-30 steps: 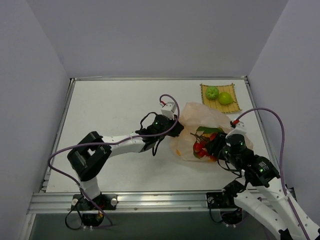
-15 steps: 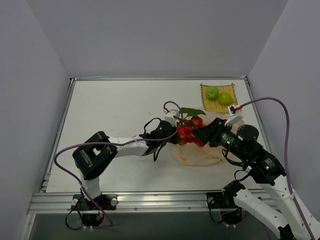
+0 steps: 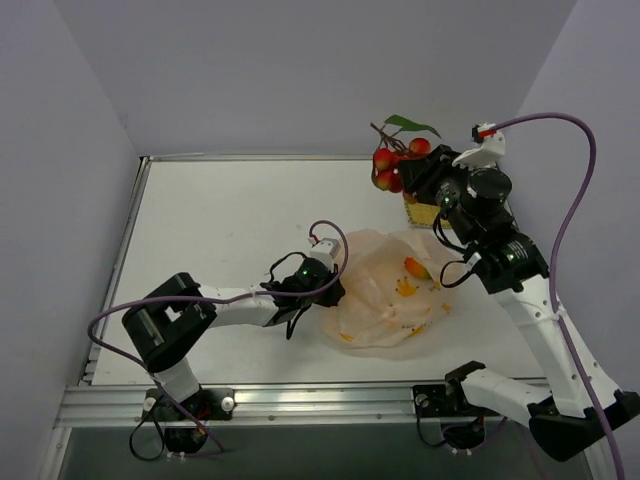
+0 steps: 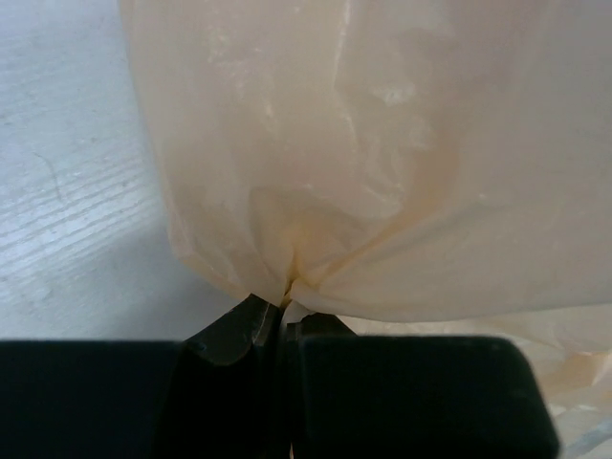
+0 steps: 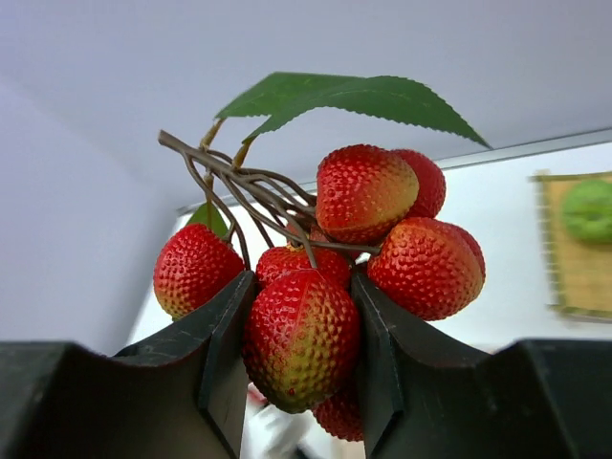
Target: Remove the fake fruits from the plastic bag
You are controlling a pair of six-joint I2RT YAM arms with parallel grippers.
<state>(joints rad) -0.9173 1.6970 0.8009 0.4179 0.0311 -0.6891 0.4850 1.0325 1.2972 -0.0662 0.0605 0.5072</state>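
In the top view, the cluster of red berries [image 3: 387, 168] with its green leaf is gripped by the right gripper [image 3: 402, 180], which is held high above the far right part of the table [image 3: 220, 220]. The plastic bag [image 3: 385, 295] lies spread on the table below. Orange marks are visible on it; whether any of them is a fruit cannot be told. Its left edge is pinched by the left gripper [image 3: 326, 290]. A yellow woven mat [image 3: 422, 214] is mostly hidden behind the right arm.

In the left wrist view, the two fingers are seen clenched on a gathered fold of the bag, which rises crinkled above them. The pale table is seen at the left.

In the right wrist view, one berry of the cluster is clamped between the two fingers, and the other berries and the leaf stand above them. A green fruit [image 5: 588, 208] is seen lying on the mat at the right edge.
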